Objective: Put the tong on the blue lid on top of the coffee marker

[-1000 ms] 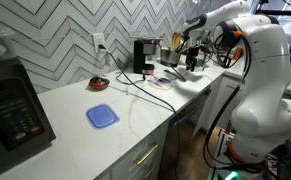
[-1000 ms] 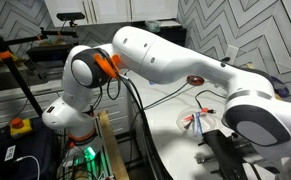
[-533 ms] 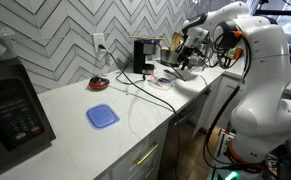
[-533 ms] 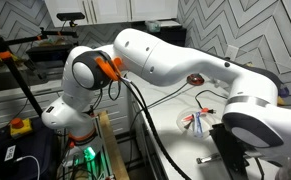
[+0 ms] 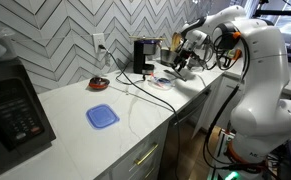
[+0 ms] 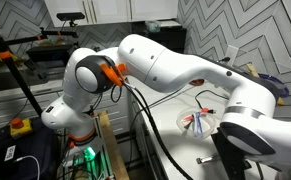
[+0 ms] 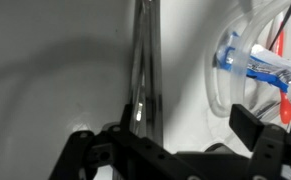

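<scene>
The metal tong point(image 7: 145, 70) lies on the white counter and runs lengthwise up the wrist view. My gripper point(image 7: 180, 135) is open just above its near end; the tong sits close to the left finger and neither finger touches it. In an exterior view the gripper point(image 5: 182, 67) hangs low over the counter, to the right of the black coffee maker point(image 5: 142, 55). The blue lid point(image 5: 102, 116) lies flat on the counter well to the left of the coffee maker, far from the gripper.
A clear container point(image 7: 237, 62) with blue and red items sits just right of the tong; it also shows in an exterior view point(image 6: 196, 121). A black microwave point(image 5: 10, 105) stands at the counter's left end. A small red dish point(image 5: 98, 84) lies near the wall. Cables run across the counter.
My gripper has come down towards the counter and shifted slightly towards the coffee maker. The lid and coffee maker have not moved.
</scene>
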`<state>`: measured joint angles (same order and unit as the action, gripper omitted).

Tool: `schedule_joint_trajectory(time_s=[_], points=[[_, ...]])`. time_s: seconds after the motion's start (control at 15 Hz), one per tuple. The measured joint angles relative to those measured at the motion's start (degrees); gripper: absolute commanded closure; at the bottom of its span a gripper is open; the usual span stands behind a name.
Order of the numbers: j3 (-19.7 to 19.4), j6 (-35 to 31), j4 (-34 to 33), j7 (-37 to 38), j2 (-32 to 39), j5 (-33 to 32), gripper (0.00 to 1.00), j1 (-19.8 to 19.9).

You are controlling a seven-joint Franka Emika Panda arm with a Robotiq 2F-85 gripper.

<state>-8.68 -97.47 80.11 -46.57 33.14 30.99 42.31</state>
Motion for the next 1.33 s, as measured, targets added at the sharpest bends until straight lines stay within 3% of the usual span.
schedule_joint_trajectory(time_s=[0.6, 1.33], points=[[1.8, 0.2, 0.0, -0.2, 1.1, 1.8, 0.98, 0.9], [1.8, 1.4, -0.1, -3.8, -1.7, 2.1, 1.00, 1.7]])
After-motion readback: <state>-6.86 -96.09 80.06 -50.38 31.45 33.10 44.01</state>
